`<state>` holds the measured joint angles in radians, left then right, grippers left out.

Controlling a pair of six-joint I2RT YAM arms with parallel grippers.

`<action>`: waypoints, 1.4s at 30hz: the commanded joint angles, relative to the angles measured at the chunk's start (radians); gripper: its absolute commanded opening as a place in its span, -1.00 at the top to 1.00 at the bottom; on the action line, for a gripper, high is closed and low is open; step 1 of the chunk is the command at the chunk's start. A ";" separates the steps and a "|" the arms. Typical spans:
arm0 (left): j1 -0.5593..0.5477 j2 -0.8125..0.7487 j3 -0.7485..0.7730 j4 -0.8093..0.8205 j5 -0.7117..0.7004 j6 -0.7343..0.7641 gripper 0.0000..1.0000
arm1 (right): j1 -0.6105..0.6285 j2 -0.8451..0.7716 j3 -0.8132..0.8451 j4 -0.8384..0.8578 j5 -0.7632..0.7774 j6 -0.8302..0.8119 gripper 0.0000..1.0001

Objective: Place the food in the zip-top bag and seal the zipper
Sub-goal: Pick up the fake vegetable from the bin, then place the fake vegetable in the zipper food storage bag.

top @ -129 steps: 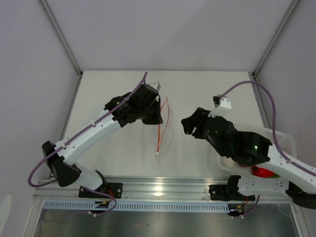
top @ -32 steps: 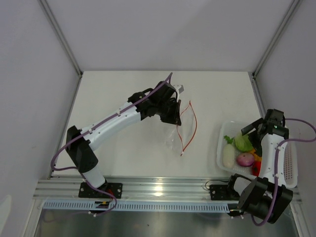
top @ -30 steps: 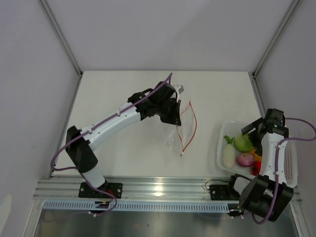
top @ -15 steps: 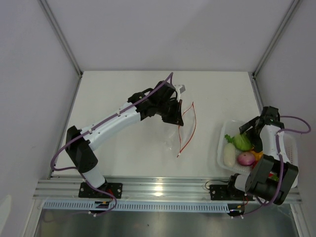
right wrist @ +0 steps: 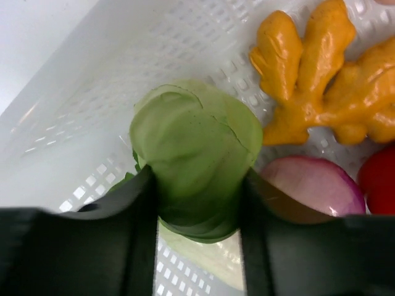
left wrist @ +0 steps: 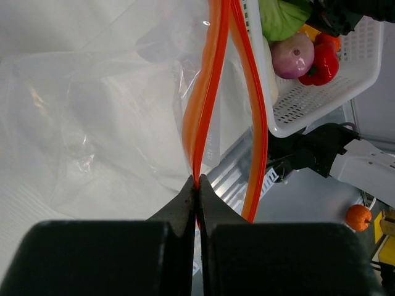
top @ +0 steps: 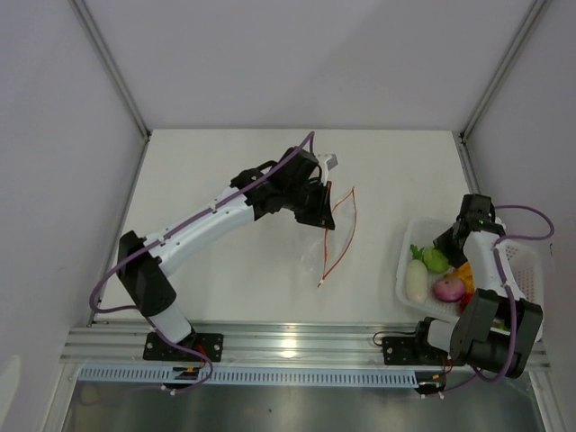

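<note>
Picking step. Nearest, at 4 o'clock, my right gripper clamps the green cabbage in the basket. I judge the next move to be a lift toward 10 o'clock. Farther off, my left gripper, jaws together, pinches the zipper of the zip-top bag. Both wrist views show finger contact. Only the overhead view shows bag and basket well apart.

The right end effector has dropped into the basket and closed around the green cabbage.
</note>
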<state>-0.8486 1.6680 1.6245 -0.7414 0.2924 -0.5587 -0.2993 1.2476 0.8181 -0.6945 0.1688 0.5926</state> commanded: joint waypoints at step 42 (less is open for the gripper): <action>-0.021 0.059 0.071 -0.055 -0.119 -0.144 0.99 | 1.085 -0.172 0.619 -0.295 0.245 0.367 0.32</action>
<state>-0.8654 1.7245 1.6592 -0.7959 0.1856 -0.6819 0.7677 1.0863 1.3926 -0.9771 0.3378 0.8974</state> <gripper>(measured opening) 0.005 0.505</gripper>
